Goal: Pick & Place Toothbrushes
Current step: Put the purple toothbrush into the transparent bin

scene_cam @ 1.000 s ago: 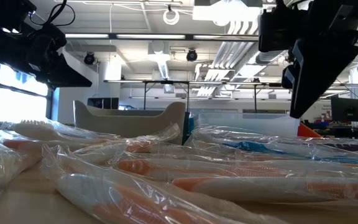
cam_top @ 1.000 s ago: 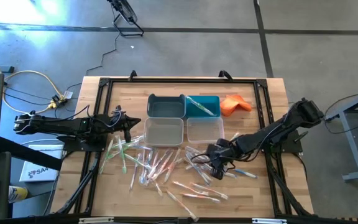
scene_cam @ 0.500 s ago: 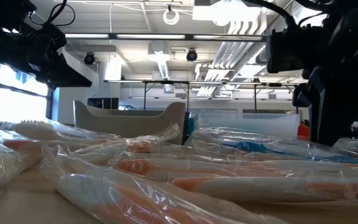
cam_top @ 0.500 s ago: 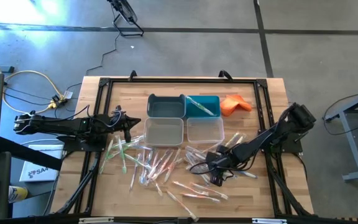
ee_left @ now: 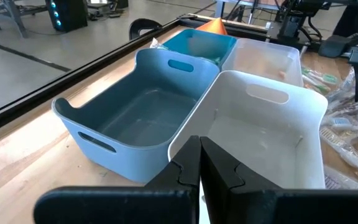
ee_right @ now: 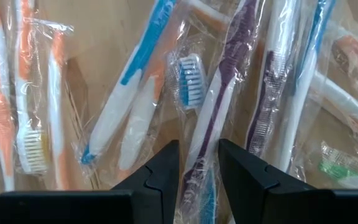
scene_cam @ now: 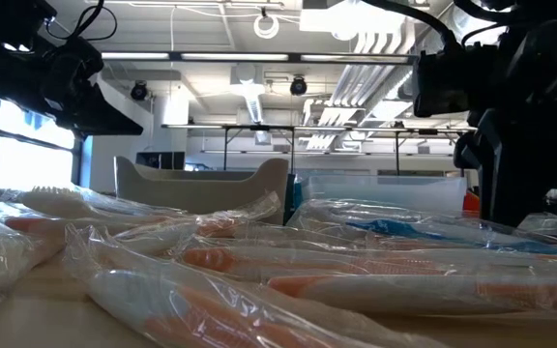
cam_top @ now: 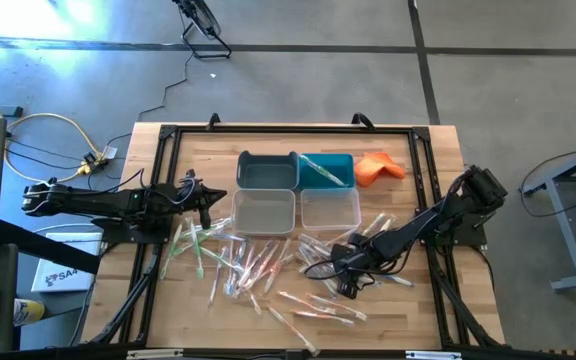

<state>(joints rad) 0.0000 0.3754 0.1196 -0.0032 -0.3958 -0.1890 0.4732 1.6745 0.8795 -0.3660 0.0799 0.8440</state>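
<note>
Many wrapped toothbrushes (cam_top: 258,265) lie scattered on the wooden table, in front of the bins. My right gripper (cam_top: 350,287) points steeply down into the right part of the pile. In the right wrist view it (ee_right: 199,163) is open, one finger on each side of a purple-handled toothbrush (ee_right: 219,106) lying flat in its clear wrapper. A blue-and-white toothbrush (ee_right: 126,99) lies beside it. My left gripper (cam_top: 208,206) is shut and empty. It (ee_left: 199,167) hangs above the table's left side, facing the bins. My right gripper comes from above, slanting down, and its fingers (ee_right: 160,168) straddle the lower handle (ee_right: 199,155) of the purple toothbrush, lying across it. The toothbrush lies flat on the table. Whether the fingers touch its wrapper, I cannot tell.
Four bins stand together at the table's middle: grey-blue (cam_top: 267,170), teal (cam_top: 326,170) with a toothbrush in it, white (cam_top: 263,212) and clear (cam_top: 329,207). An orange cloth (cam_top: 380,167) lies at the far right. The near right corner is bare wood.
My right gripper has come down onto the pile and gone a little toward the table's near edge, then stopped. Its finger gap looks the same. The toothbrushes have stayed where they were.
</note>
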